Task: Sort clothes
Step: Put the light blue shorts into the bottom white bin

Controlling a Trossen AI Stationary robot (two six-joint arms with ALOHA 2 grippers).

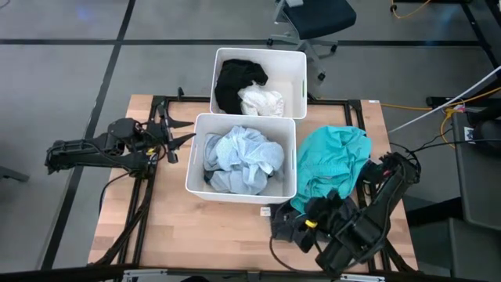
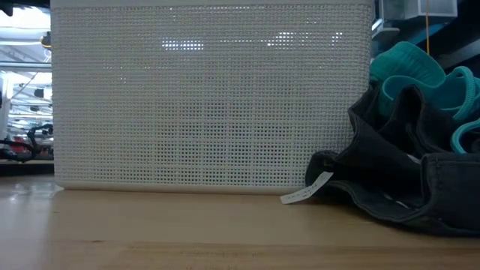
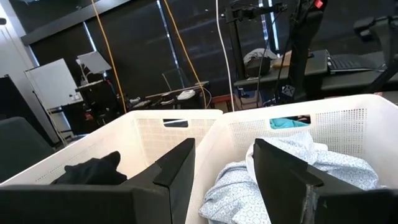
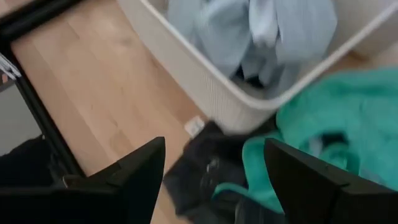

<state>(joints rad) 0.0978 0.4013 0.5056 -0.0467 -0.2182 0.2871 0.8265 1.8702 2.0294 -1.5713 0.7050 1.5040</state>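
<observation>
The right tool (image 4: pixel 214 180) hangs wide and empty over the dark grey garment (image 4: pixel 202 171), whose small white label (image 2: pixel 307 190) cannot be read. Just past it lies the teal garment (image 1: pixel 333 160), then the near bin (image 1: pixel 193 168) of light blue clothes (image 1: pixel 243 157). The left tool (image 1: pixel 180 135), parted and empty, waits beside that bin over the counter (image 1: pixel 149 219). Farthest, the other bin (image 1: pixel 297 82) holds black (image 1: pixel 235 82) and white clothes (image 1: pixel 262 102).
</observation>
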